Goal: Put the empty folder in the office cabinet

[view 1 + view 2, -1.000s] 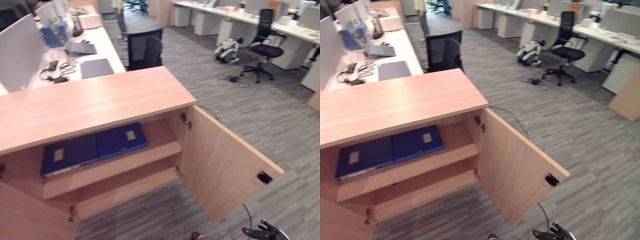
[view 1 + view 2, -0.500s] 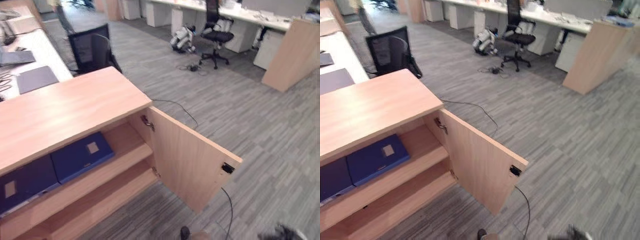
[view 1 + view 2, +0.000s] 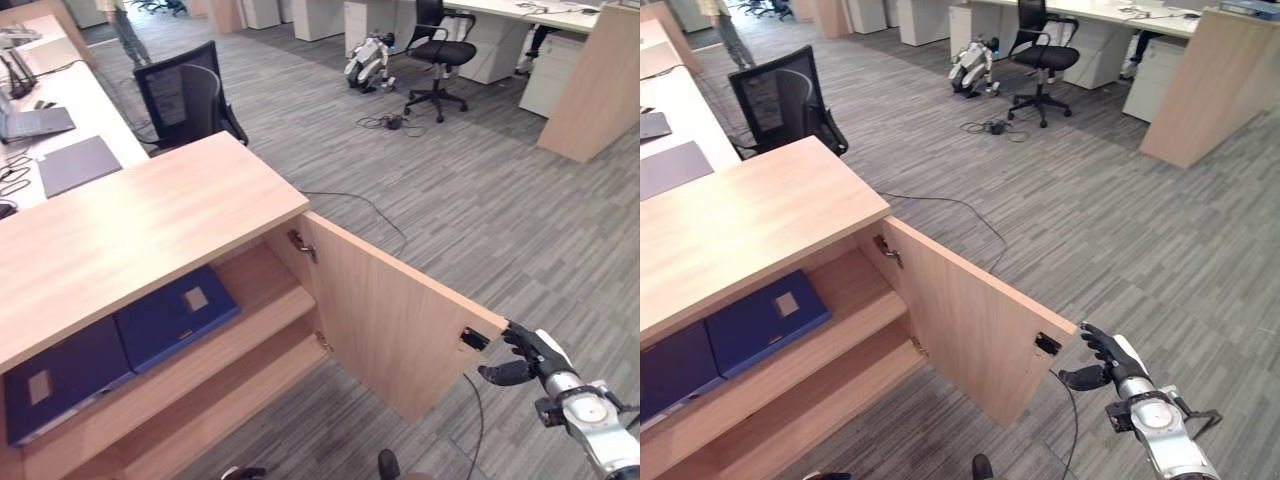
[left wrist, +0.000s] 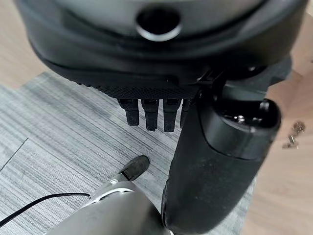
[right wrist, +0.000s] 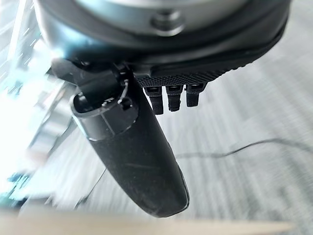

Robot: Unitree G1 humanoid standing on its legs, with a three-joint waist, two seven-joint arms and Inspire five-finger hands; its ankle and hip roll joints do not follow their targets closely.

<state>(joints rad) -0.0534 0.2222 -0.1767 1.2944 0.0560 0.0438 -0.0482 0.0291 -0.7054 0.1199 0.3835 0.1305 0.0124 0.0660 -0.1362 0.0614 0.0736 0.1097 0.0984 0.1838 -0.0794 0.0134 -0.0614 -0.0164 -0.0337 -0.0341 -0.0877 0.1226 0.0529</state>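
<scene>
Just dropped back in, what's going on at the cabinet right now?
The cabinet stands with its right door swung wide open. Two blue folders lie flat, side by side, on the upper shelf. The right hand is raised next to the door's outer edge, fingers relaxed and empty, not clearly touching it. The left hand hangs over the carpet, also holding nothing.

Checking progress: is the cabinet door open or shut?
Open. The door swings out, showing two blue folders on the shelf; the right hand hovers by its edge.
</scene>
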